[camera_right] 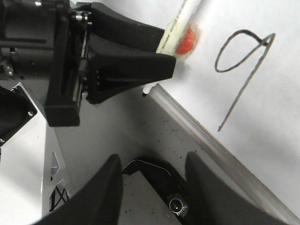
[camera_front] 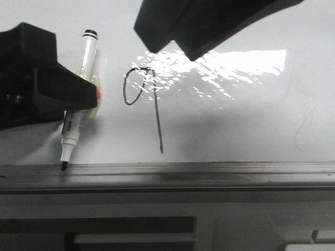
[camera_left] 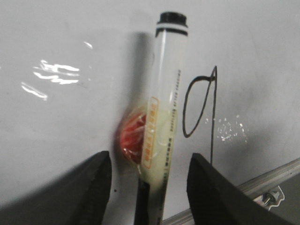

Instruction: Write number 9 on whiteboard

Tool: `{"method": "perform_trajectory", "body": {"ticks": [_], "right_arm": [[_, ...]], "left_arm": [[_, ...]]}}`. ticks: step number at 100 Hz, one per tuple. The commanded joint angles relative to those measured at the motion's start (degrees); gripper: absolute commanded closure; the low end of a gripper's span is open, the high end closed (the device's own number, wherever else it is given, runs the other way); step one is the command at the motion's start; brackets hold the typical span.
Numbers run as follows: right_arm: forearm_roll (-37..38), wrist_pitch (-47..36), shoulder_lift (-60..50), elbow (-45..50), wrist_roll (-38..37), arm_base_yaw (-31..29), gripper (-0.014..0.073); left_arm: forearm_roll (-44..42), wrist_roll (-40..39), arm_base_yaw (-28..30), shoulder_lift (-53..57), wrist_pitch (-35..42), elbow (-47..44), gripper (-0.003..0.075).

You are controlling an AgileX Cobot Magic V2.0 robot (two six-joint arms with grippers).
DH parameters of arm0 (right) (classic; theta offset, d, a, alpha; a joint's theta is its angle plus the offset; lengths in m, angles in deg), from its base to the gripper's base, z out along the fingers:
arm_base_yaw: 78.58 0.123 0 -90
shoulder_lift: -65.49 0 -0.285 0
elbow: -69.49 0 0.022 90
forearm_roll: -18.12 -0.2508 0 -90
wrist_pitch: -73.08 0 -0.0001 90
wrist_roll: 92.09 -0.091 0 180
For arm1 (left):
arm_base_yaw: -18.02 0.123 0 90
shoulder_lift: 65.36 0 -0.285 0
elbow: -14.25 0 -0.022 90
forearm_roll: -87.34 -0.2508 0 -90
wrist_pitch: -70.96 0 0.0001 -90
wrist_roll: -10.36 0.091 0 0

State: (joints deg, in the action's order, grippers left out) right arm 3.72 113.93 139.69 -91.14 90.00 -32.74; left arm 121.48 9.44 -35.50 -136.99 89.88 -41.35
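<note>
The number 9 is a thin dark loop and long downstroke on the glossy whiteboard. It also shows in the left wrist view and the right wrist view. A white marker with a black cap and a red taped patch lies left of the 9, its tip at the grey rail. My left gripper is open, its fingers on either side of the marker with gaps. My right gripper is open and empty above the 9; in its wrist view it is over the frame.
A bright glare patch lies right of the 9's loop. Faint grey smudges mark the board's right side. Below the rail is the grey table frame with a small camera lens. A white object is at the lower right.
</note>
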Motion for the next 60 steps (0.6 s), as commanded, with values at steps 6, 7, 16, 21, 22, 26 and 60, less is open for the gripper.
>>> {"method": "perform_trajectory", "body": {"ticks": [6,7,16,21,22,26,60], "right_arm": [[2.4,-7.1,-5.5,0.7,-0.1,0.0,0.0621],[2.5,-7.3,-5.8,1.1,-0.1,0.0,0.0643],[2.9,-12.8,-10.5,5.1,-0.1,0.0,0.0661],[3.4,-16.3,-13.4,8.1,-0.1,0.0,0.0661],[3.5,-17.3,-13.8,9.0,-0.1,0.0,0.0661],[4.0,-19.9,-16.3,11.5,-0.1,0.0,0.0661],[7.4,-43.4,-40.1,38.8,-0.1,0.0,0.0660]], "left_arm": [[-0.9,-0.3,0.3,5.0,2.9,1.2,0.0356],[-1.1,-0.2,0.3,5.3,2.6,1.2,0.0356],[-4.8,-0.1,0.3,9.1,1.5,1.2,0.0393],[-6.7,0.0,0.3,11.4,1.3,1.1,0.0470],[-7.0,0.0,0.3,11.4,1.3,1.1,0.0470],[-8.9,0.0,0.3,13.4,1.5,0.6,0.0557],[-15.0,0.0,0.3,29.0,6.4,-11.2,0.0741]]}}
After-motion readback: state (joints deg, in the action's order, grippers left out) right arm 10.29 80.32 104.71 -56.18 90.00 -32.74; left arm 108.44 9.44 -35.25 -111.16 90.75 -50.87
